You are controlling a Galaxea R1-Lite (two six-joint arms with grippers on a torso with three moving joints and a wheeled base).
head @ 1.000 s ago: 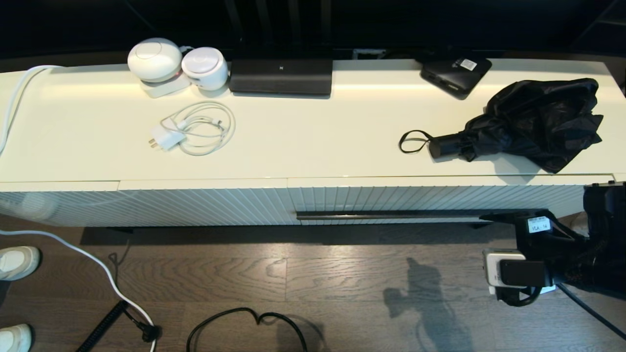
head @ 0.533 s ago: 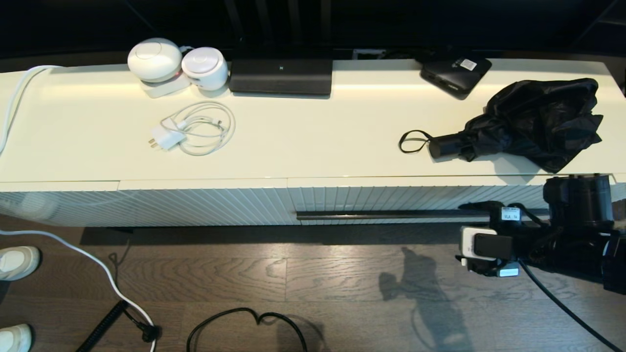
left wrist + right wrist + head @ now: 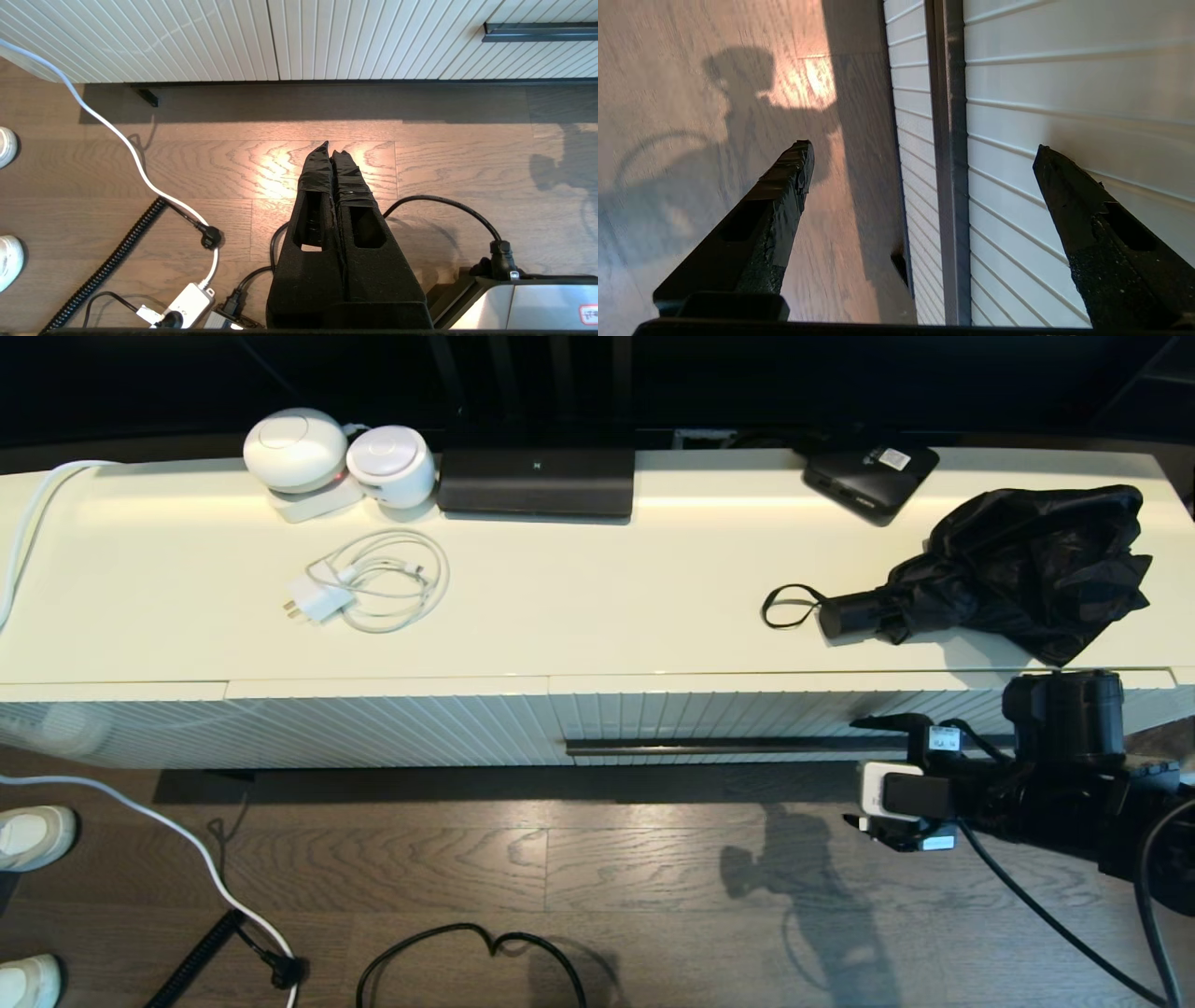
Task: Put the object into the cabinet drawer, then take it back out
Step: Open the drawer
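The black folding umbrella [image 3: 1018,565] lies on the cabinet top at the right, its short handle [image 3: 850,614] and wrist loop [image 3: 789,607] pointing left. Below it the ribbed cream drawer [image 3: 747,714] is closed, with its dark bar handle [image 3: 728,746] running along the front. My right gripper [image 3: 865,771] is open at the handle's right part, low in front of the drawer. In the right wrist view the gripper [image 3: 922,149] straddles the bar [image 3: 950,140], one finger on each side, not touching. My left gripper [image 3: 334,150] is shut and empty over the floor.
On the cabinet top stand two white round devices [image 3: 336,453], a coiled white charger cable [image 3: 369,581], a black rectangular device [image 3: 537,481] and a flat black box with a sticker [image 3: 868,471]. Cables [image 3: 467,952] and white shoes [image 3: 33,835] lie on the wooden floor.
My right arm has moved left and down from the lower right corner, bringing its open gripper to the drawer's bar handle. The umbrella and drawer have not moved.
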